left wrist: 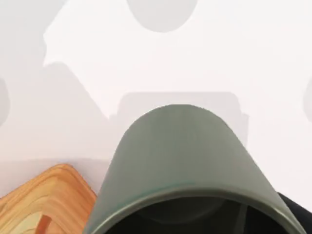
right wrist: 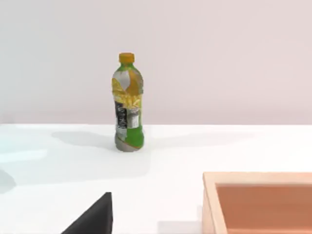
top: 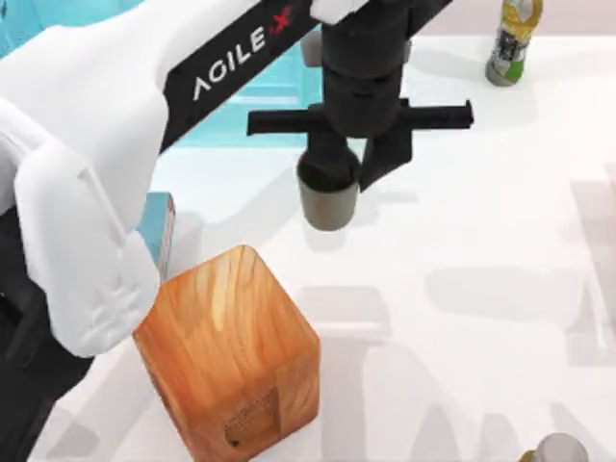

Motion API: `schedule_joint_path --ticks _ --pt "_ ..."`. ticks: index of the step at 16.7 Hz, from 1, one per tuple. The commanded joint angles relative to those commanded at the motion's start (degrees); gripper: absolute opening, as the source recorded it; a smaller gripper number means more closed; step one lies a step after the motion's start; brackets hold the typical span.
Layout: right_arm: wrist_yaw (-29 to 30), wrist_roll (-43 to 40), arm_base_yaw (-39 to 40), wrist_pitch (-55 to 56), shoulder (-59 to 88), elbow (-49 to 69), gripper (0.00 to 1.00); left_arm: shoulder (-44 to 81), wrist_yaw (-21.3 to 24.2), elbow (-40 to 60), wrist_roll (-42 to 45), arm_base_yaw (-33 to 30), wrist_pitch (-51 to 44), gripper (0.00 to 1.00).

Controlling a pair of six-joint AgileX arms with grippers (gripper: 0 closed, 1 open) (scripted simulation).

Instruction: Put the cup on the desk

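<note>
Cup [top: 328,200] sits in the left gripper [top: 348,166], upright, mouth up, over the desk [top: 481,289] around the middle of the top view, a bit toward the far side. One finger goes down inside the cup mouth, the other runs outside the wall on the right, so the fingers pinch the rim and wall (closed on the cup, not released). Whether the cup base already touches the desk I cannot tell from above.

Progress, as a judgement: the carry looks mostly done, the cup is over bare desk, clear of the wooden block [top: 231,356] to the near left and well apart from the bottle [top: 513,38] at the far right. Left to do: lower the cup onto the desk if it is not down yet, open the fingers, lift away.

Pose: left arm reaches in from the left edge across the turquoise shelf unit [top: 250,96], wrist pointing straight down. Left wrist view has the cup wall and dark mouth [left wrist: 185,165] up close, block corner [left wrist: 44,204] beside it.

Right arm parked; its wrist view looks at the bottle [right wrist: 127,105] and a wooden tray edge [right wrist: 258,200], with a dark tip of its own gripper [right wrist: 95,217] at the edge (finger state cannot tell).
</note>
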Motion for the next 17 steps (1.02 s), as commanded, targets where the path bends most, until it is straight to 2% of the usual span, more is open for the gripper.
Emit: schedule_joint_path --ticks 3,9,17 --pt "0.0 0.0 0.0 0.0 0.0 0.0 1.0 3.58 -0.08 4.43 -4.46 -4.45 -3.14 0.0" --pt "0.0 0.0 0.0 0.0 0.0 0.0 1.0 3.56 -0.07 3.89 -4.53 -4.63 -2.6 0.0" --pt "0.0 0.0 0.0 0.0 0.0 0.0 1.0 0.42 0.55 -13.47 -4.13 -4.0 8.96 0.0"
